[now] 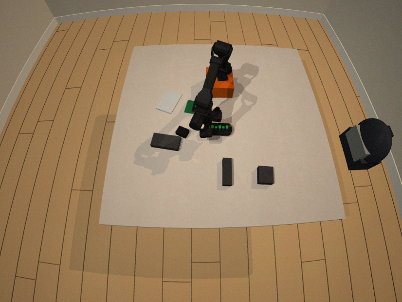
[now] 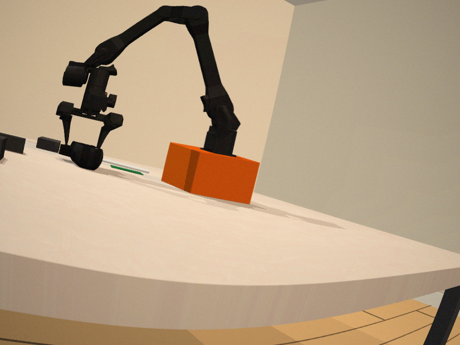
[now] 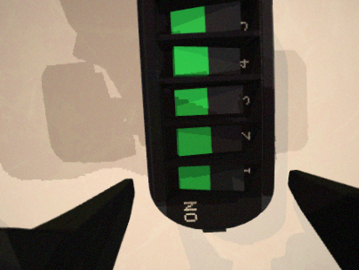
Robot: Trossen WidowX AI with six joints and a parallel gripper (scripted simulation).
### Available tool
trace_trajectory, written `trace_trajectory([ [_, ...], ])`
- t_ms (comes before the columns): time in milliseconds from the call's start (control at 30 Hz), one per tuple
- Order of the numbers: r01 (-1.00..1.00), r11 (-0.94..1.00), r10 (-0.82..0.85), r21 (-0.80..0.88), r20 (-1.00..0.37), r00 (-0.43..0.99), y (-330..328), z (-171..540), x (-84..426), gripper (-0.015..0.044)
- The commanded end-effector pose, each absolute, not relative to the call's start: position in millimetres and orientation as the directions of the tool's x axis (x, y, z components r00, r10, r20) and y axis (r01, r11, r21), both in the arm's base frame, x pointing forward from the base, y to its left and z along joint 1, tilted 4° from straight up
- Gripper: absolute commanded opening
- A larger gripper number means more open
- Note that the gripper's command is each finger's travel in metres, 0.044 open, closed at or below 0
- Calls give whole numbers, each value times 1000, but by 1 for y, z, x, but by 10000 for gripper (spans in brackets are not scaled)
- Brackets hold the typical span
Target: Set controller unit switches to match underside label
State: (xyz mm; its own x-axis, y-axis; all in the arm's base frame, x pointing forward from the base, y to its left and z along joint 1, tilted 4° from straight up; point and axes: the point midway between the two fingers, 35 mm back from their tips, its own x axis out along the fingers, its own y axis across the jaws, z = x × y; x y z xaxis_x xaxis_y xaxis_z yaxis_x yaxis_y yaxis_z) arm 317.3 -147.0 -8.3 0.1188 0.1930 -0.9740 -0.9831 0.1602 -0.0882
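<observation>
The dark controller unit [image 1: 224, 132] [image 2: 88, 156] [image 3: 246, 202] sits on its base on the bench, switches facing up. My gripper [image 2: 82, 145] [image 3: 211, 182] is open over its switch 1 end. In the wrist view one fingertip is on each side of the unit, with a gap to both sides; in the exterior view the tips are down near its top. Switches 1 to 5 show green halves on the left and dark halves on the right; switch 6 is out of the wrist view. Which ends are pressed is hard to tell. The ON label is visible on top.
A small dark block [image 1: 182, 131] and a long dark block [image 1: 165, 141] lie left of the unit. A dark bar [image 1: 227, 172] and a square block [image 1: 265, 175] lie farther forward. A green plate [image 1: 189, 106] and a white plate [image 1: 169, 101] lie near the orange base [image 1: 223, 91].
</observation>
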Motion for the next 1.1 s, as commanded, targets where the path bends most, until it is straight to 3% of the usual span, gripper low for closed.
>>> trace_trajectory([
  [0, -982, 165, 197, -86, -973, 119, -146, -11, 317, 387],
  [67, -982, 165, 197, -86, -973, 119, -146, -11, 317, 335],
  [133, -982, 165, 197, -86, -973, 119, -146, -11, 317, 326],
  [1067, -982, 165, 194, -86, -974, 118, -143, -3, 317, 336],
])
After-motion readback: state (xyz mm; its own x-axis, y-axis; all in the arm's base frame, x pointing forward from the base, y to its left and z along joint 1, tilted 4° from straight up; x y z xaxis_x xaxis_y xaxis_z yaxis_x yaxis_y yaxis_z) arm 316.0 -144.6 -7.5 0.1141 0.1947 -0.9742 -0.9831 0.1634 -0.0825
